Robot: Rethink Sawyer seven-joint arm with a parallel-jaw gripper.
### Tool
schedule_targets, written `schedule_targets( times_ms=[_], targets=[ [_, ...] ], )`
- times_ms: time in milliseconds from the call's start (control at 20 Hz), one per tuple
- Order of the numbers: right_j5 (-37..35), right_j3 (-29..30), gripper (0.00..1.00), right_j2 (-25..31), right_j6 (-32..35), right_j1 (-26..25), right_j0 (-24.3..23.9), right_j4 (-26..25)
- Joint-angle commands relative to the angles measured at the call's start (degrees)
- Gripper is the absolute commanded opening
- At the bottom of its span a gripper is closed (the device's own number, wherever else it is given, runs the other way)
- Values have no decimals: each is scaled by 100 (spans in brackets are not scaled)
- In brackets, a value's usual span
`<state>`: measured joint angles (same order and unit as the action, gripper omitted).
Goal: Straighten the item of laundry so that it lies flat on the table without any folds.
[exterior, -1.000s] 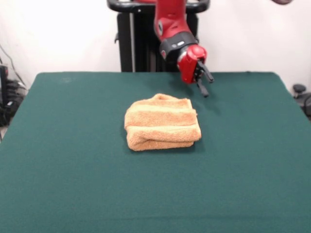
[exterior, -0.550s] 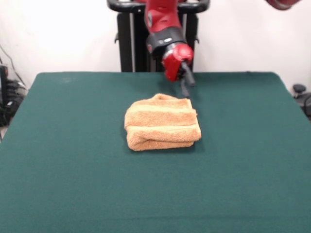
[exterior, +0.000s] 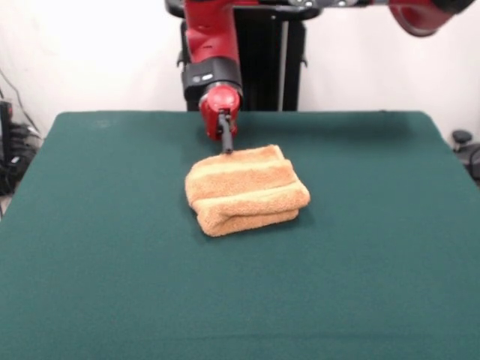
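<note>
The item of laundry is an orange-tan towel folded into a thick bundle, lying a little beyond the middle of the dark green table. Its rolled fold faces the near side and its layers are stacked, with a paler woven band running across the top. My gripper comes down from the red arm to the towel's far left edge, its dark tip touching or just above the cloth. It shows as one narrow black bar, so its state is unclear.
The black pedestal stands behind the table's far edge. Dark equipment sits off the table at the left edge and the right edge. Green cloth surrounds the towel on all sides.
The gripper swept from the towel's far right to its far left edge and came lower. The towel shifted slightly left and turned a little.
</note>
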<state>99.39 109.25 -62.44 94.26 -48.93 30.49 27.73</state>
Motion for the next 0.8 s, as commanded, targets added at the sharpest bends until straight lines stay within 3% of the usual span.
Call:
schedule_targets(
  times_ms=[50,500,800],
  targets=[
    [84,-1413,100,-59,59,-103,-408,-69],
    [733,-1468,100,-273,316,42,-949,-250],
    [813,-1703,100,-496,98,2,-1206,-518]
  ],
)
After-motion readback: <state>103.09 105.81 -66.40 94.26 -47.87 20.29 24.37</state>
